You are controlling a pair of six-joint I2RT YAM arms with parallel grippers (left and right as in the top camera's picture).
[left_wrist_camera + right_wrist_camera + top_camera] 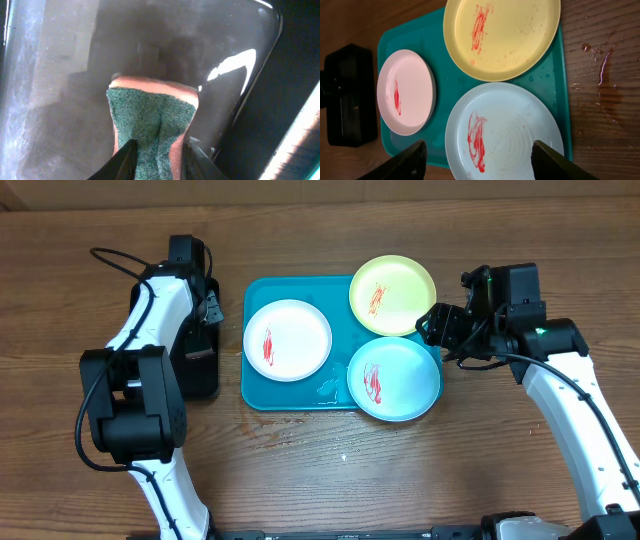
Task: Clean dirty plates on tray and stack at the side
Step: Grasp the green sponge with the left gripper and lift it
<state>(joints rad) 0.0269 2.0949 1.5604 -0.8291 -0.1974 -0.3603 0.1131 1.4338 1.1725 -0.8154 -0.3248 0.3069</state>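
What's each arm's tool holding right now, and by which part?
The left tool pinches a sponge across its near end, squeezing its sides in. The right tool is open and holds nothing.

The teal tray (300,290) holds three flat, red-smeared plates: white plate (288,340) at its left, yellow-green plate (392,295) far-right, mint plate (394,378) near-right, both overhanging its rim.

Overhead and right-wrist views: bright, even, sharp. Left-wrist view: dim, hazy, with white glare on the black tray (150,40) up-right of the left claw (160,165).
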